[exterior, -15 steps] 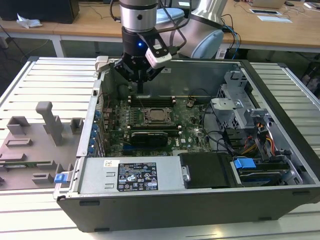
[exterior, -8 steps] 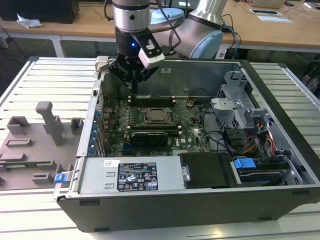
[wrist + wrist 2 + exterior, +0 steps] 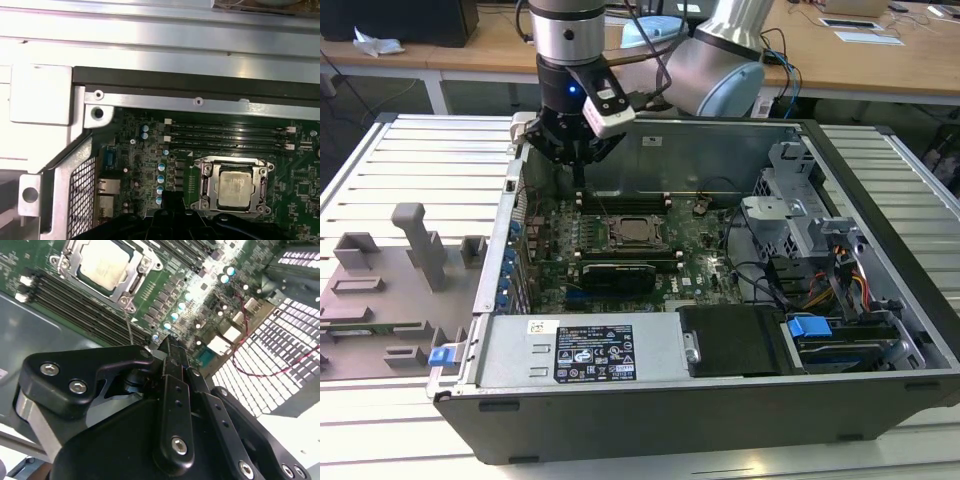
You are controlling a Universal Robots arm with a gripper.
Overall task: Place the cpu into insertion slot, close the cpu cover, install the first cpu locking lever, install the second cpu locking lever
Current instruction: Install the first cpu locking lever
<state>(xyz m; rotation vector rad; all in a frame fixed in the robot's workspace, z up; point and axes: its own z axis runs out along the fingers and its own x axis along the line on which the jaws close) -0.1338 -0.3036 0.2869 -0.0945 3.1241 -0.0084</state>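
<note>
i am hovering my claw (image 3: 578, 150) over the back edge of the open computer case (image 3: 880, 230), above the motherboard (image 3: 705, 245) and not touching anything on it. in the second wrist view my fingers (image 3: 172, 365) are looking pressed together at the tip, narrow, with nothing between them, so i am carrying nothing.

the cpu (image 3: 235, 189) is already sitting in the insertion slot (image 3: 206, 186); in both wrist views its pale metal top is lying flat and square inside the socket. the cpu cover (image 3: 131, 281) is looking folded down around it, the silvery frame lying level with the chip showing through its window. so i am judging the first two steps as done.

the levers are harder for me to read. in the second wrist view a thin wire lever (image 3: 130, 330) is running from the socket's corner toward my fingers, and i cannot tell whether it is hooked under its catch. i cannot make out the other lever clearly either. i am judging that the locking is still in hand, at least in part.

the memory slots (image 3: 227, 140) are lying just beside the socket, between it and the case wall.
</note>
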